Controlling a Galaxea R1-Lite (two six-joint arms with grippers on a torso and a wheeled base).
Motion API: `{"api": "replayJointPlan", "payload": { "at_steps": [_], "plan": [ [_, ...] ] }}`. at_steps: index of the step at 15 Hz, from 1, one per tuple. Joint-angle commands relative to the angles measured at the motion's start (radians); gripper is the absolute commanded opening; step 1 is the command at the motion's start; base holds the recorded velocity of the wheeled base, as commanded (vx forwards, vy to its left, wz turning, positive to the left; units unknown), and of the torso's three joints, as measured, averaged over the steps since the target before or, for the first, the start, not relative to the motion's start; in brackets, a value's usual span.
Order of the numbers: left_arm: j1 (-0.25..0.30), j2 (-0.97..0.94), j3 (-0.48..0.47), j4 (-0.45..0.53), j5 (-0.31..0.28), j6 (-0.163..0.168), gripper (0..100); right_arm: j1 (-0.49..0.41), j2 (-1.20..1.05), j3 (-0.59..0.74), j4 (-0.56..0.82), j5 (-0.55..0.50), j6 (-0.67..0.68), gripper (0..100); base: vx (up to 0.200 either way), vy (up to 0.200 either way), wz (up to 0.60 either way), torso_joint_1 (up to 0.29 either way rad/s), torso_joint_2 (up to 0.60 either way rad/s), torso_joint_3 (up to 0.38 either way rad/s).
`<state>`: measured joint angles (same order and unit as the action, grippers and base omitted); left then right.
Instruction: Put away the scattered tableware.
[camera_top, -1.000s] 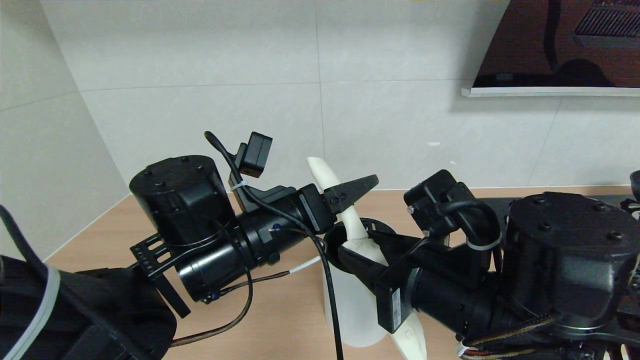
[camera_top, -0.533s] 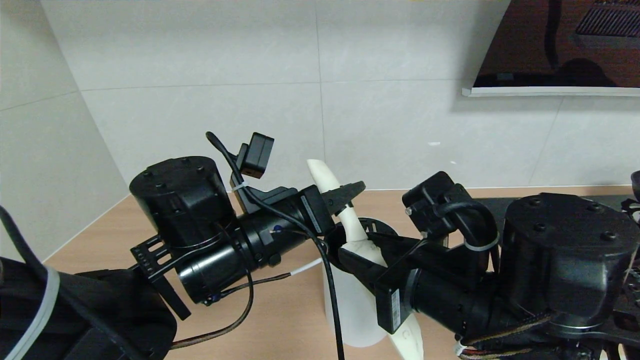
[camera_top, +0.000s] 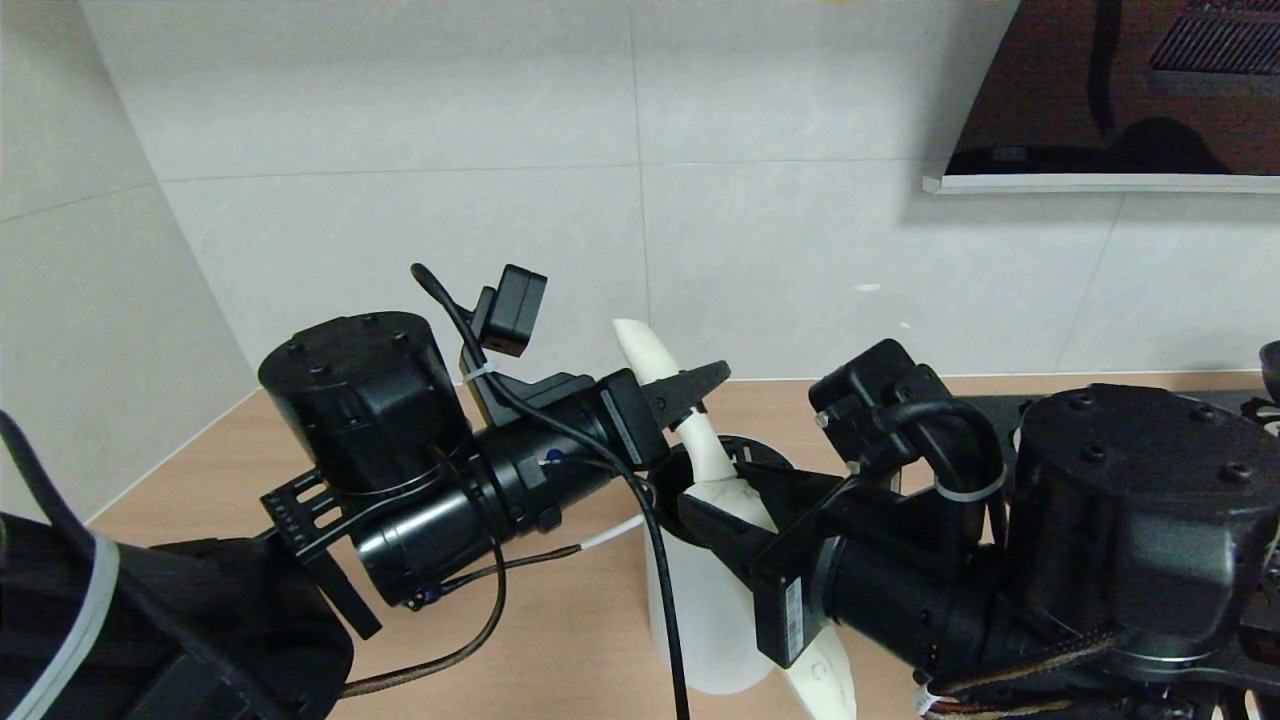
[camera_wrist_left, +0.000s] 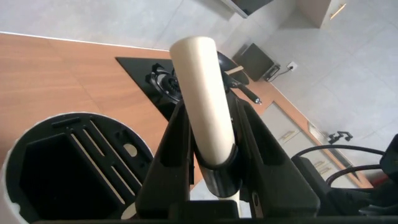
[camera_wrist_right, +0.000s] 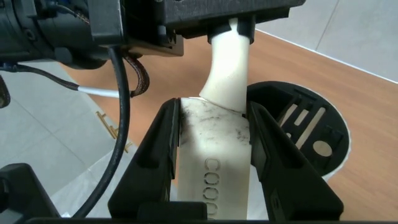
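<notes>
Over the white holder (camera_top: 705, 620), both grippers are gripping one cream knife (camera_top: 640, 350). The left gripper (camera_top: 690, 400), which was gaping wide a second ago, is now pinching the round handle. It is sitting just as it was half a second back, so the closing looks finished. The right gripper (camera_wrist_right: 214, 134) is clamping the flat blade lower down, as before. The knife itself is not shifting. It is hanging tilted across the holder's mouth with its handle tip pointing up toward the wall (camera_top: 400, 150), and it is not yet inside.

I am reading this as a hand-over or a regrasp. With the handle secured, the right gripper should be free to let go, and the left could then stand the knife in a slot.

The knife is looking like smooth matte plastic. Its handle is running as a blunt-ended rounded bar and widening into a flat blade, which is carrying dark marbled smudges and a row of small embossed rings. The holder is showing as a plain cylinder with a milky wall and a black insert cut with narrow slots and a round hole. It is standing on a matte wood-grain counter (camera_top: 560, 620), with a black stove (camera_wrist_left: 155, 74) lying beyond.
</notes>
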<state>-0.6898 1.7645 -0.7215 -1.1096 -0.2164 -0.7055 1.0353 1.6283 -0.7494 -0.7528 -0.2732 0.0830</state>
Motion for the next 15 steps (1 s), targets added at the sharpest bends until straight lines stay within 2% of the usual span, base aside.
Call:
{"api": "replayJointPlan", "payload": {
  "at_steps": [1, 2, 3, 11, 13, 14, 15],
  "plan": [
    [-0.011, -0.003, 0.001, 0.002, 0.002, 0.0, 0, 0.0, -0.002, -0.001, -0.002, -0.001, 0.0, 0, 0.0, 0.0, 0.0, 0.0, 0.0, 0.0],
    [-0.011, -0.007, 0.001, 0.002, 0.002, 0.0, 0, 0.002, -0.002, -0.001, -0.002, -0.008, 0.0, 0, 0.0, 0.0, 0.0, 0.0, 0.0, 0.0],
    [-0.011, -0.01, 0.001, 0.002, 0.002, 0.0, 0, 0.002, -0.002, -0.001, -0.002, -0.009, 0.001, 100, 0.0, 0.0, 0.0, 0.0, 0.0, 0.0],
    [-0.004, -0.08, -0.021, 0.036, 0.022, 0.006, 0, -0.008, -0.039, 0.002, -0.002, -0.009, 0.0, 100, 0.0, 0.0, 0.0, 0.0, 0.0, 0.0],
    [0.029, -0.177, -0.131, 0.215, 0.121, 0.017, 0, -0.1, -0.097, -0.002, 0.007, -0.003, -0.002, 100, 0.0, 0.0, 0.0, 0.0, 0.0, 0.0],
    [0.029, -0.2, -0.187, 0.29, 0.183, 0.046, 0, -0.149, -0.116, -0.005, 0.01, 0.0, -0.002, 100, 0.0, 0.0, 0.0, 0.0, 0.0, 0.0],
    [0.029, -0.215, -0.26, 0.376, 0.253, 0.106, 0, -0.204, -0.131, -0.007, 0.01, 0.002, -0.003, 100, 0.0, 0.0, 0.0, 0.0, 0.0, 0.0]
  ]
}}
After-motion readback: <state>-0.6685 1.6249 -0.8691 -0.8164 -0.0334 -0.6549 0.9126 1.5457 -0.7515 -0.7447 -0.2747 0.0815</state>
